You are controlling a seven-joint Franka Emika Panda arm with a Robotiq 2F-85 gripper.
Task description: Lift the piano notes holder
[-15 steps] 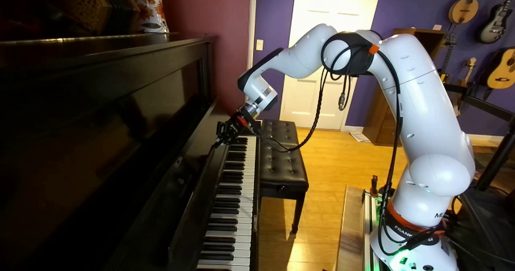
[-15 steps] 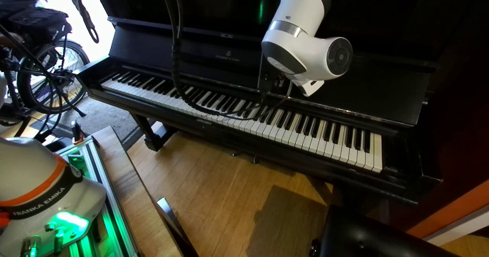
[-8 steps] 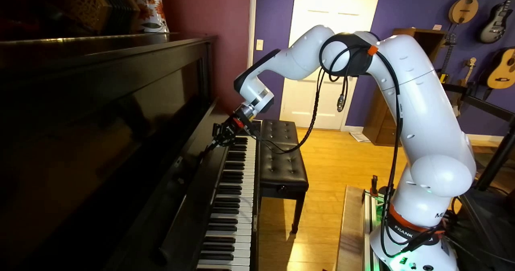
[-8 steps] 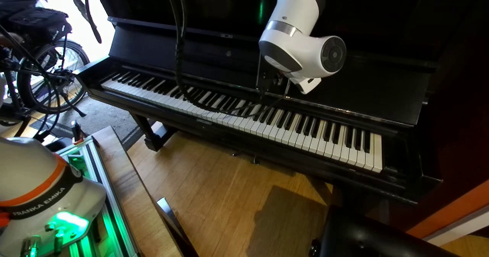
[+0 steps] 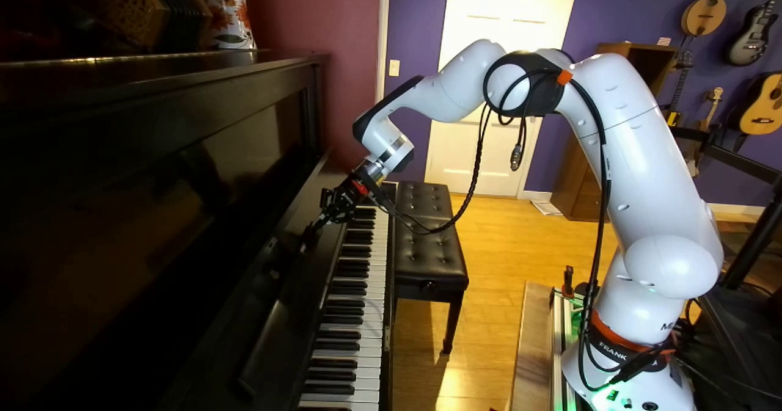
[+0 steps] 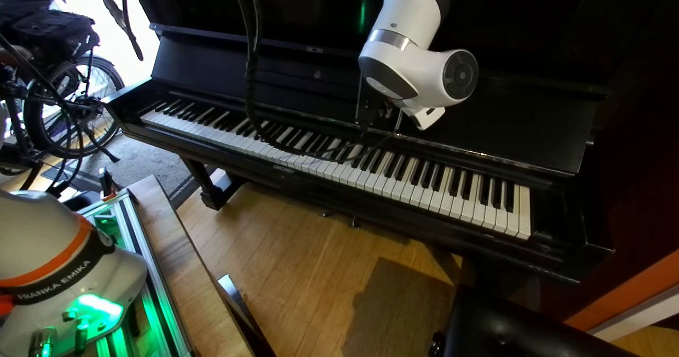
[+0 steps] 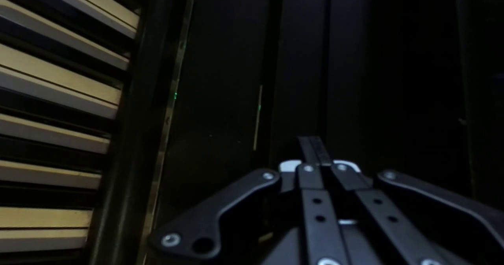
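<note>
**My black two-fingered gripper [image 7: 315, 151], fingers together, at the long, narrow, glossy brown-black wooden notes holder [image 5: 269, 334]**

Wrist view: my fingertips [image 7: 307, 151] lie side by side, a thin seam between them. In an exterior view the tool slants down to the notes holder, tips at it or just beside it; too dark to tell whether they touch.

Notes holder runs lengthwise along the slanted glossy black board [image 6: 525, 126] behind the long row of black-and-white piano keys [image 5: 351, 313], on the black upright piano [image 5: 256, 118]. How far it stands off the board, I cannot tell.

My jointed white arm [image 5: 647, 136] arches over toward the piano. A braided black cable [image 5: 477, 176] loops below it; in an exterior view it crosses in front of the keys. Tufted black leather bench [image 5: 427, 234] beside the keys. On top of the piano: white vessel [image 5: 229, 14] patterned with orange flowers.
</note>
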